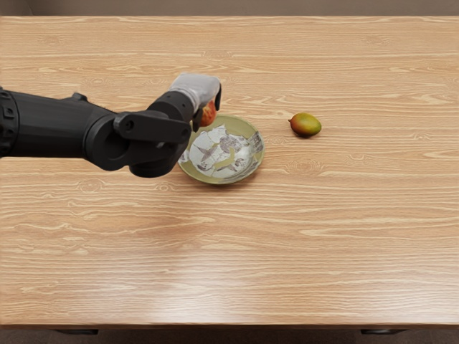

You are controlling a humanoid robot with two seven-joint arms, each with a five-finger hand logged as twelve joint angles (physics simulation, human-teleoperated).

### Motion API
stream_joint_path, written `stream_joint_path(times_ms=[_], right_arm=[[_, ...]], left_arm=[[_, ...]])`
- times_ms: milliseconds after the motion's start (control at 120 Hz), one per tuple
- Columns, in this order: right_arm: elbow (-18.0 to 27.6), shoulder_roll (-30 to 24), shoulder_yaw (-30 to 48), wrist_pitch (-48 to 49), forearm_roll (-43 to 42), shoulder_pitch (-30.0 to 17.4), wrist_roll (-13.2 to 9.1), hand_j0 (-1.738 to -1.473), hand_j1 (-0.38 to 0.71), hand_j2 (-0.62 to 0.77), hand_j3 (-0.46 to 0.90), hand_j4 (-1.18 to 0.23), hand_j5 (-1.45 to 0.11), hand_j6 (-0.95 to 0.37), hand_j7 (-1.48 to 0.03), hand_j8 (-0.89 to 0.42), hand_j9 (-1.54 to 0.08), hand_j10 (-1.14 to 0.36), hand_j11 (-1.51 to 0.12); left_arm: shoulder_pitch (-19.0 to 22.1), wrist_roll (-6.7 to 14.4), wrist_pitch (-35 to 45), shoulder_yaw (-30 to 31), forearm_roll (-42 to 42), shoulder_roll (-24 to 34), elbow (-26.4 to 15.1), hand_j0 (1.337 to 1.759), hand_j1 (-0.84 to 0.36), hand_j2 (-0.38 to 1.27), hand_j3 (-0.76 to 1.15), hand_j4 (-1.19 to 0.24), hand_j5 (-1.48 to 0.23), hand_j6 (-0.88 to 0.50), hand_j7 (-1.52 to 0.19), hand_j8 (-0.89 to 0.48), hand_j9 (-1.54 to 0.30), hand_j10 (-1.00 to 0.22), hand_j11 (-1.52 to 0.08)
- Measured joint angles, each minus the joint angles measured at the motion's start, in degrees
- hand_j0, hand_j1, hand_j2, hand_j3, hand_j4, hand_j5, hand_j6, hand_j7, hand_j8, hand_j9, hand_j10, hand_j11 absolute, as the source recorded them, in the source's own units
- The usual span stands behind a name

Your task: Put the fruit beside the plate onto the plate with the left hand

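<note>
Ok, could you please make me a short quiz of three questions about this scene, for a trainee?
1. True or false: the left hand holds a reddish fruit at the rim of the plate.
2. Where does the green-red fruit lie? A) on the plate B) on the table, right of the plate C) in the hand
3. Fill in: the number of fruits in view is ___.
Key: 1 true; 2 B; 3 two.

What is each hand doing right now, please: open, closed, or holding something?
Left hand: closed on a small reddish fruit, at the far-left rim of the plate.
Right hand: not in view.
</note>
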Motion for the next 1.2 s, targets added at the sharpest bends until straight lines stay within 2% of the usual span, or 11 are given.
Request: stream_joint_path(times_ms=[125,367,450,592,767,808,917,1042,1117,1200], right_arm=[[0.0,0.0,0.0,0.0,0.01,0.0,0.0,-1.658,-0.31,-0.01,0.0,-0.03,-0.04,-0.03,-0.04,-0.03,-0.04,-0.03,-0.04],[0.0,0.0,0.0,0.0,0.01,0.0,0.0,-1.658,-0.31,-0.01,0.0,-0.03,-0.04,-0.03,-0.04,-0.03,-0.04,-0.03,-0.04],[0.0,0.0,0.0,0.0,0.0,0.0,0.0,-1.658,-0.31,-0.01,0.0,-0.03,-0.04,-0.03,-0.04,-0.03,-0.04,-0.03,-0.04],[0.0,0.0,0.0,0.0,0.0,0.0,0.0,-1.658,-0.31,-0.01,0.0,-0.03,-0.04,-0.03,-0.04,-0.03,-0.04,-0.03,-0.04],[0.0,0.0,0.0,0.0,0.0,0.0,0.0,-1.658,-0.31,-0.01,0.0,-0.03,-0.04,-0.03,-0.04,-0.03,-0.04,-0.03,-0.04],[0.0,0.0,0.0,0.0,0.0,0.0,0.0,-1.658,-0.31,-0.01,0.0,-0.03,-0.04,-0.03,-0.04,-0.03,-0.04,-0.03,-0.04],[0.0,0.0,0.0,0.0,0.0,0.0,0.0,-1.658,-0.31,-0.01,0.0,-0.03,-0.04,-0.03,-0.04,-0.03,-0.04,-0.03,-0.04],[0.0,0.0,0.0,0.0,0.0,0.0,0.0,-1.658,-0.31,-0.01,0.0,-0.03,-0.04,-0.03,-0.04,-0.03,-0.04,-0.03,-0.04],[0.0,0.0,0.0,0.0,0.0,0.0,0.0,-1.658,-0.31,-0.01,0.0,-0.03,-0.04,-0.03,-0.04,-0.03,-0.04,-0.03,-0.04],[0.0,0.0,0.0,0.0,-0.02,0.0,0.0,-1.658,-0.31,-0.01,0.0,-0.03,-0.04,-0.03,-0.04,-0.03,-0.04,-0.03,-0.04]], left_arm=[[2.06,0.01,-0.21,0.13,-1.12,0.0,-0.11,1.65,-0.4,0.58,0.0,-0.5,-1.17,-0.29,-1.1,-0.35,-1.05,-0.72,-1.05],[3.3,-0.2,-2.8,0.4,-2.83,0.0,-0.3,1.651,-0.39,0.55,0.0,-0.52,-1.14,-0.32,-1.06,-0.37,-1.01,-0.73,-1.02],[3.48,-0.3,-3.37,0.37,-3.4,0.0,-0.05,1.653,-0.33,0.46,0.0,-0.51,-0.97,-0.37,-0.92,-0.4,-0.88,-0.65,-0.89],[3.14,-0.37,-3.69,0.12,-4.15,0.0,1.28,1.656,-0.16,0.29,0.0,-0.4,-0.67,-0.33,-0.65,-0.34,-0.63,-0.47,-0.63],[2.69,-0.4,-3.9,-2.95,-4.38,0.0,1.8,1.657,-0.04,0.15,0.0,-0.31,-0.47,-0.28,-0.46,-0.29,-0.45,-0.34,-0.45],[2.88,-0.4,-4.97,-4.75,-4.46,2.9,1.64,1.657,-0.02,0.13,0.0,-0.3,-0.44,-0.28,-0.44,-0.28,-0.43,-0.33,-0.43],[5.32,-0.35,-13.61,-10.9,-8.64,16.08,-0.19,1.658,0.01,0.1,0.0,-0.28,-0.39,-0.26,-0.39,-0.27,-0.38,-0.29,-0.38],[5.62,-0.33,-26.17,-16.29,-11.0,34.42,-5.14,1.658,0.03,0.08,0.0,-0.26,-0.36,-0.26,-0.36,-0.26,-0.36,-0.27,-0.36],[6.03,-0.33,-33.29,-19.0,-12.07,39.8,-6.83,1.658,0.04,0.07,0.0,-0.26,-0.35,-0.25,-0.35,-0.26,-0.34,-0.27,-0.34],[6.07,-0.33,-38.2,-20.81,-13.25,41.12,-7.83,1.658,0.04,0.06,0.0,-0.26,-0.34,-0.25,-0.34,-0.25,-0.34,-0.26,-0.34]])
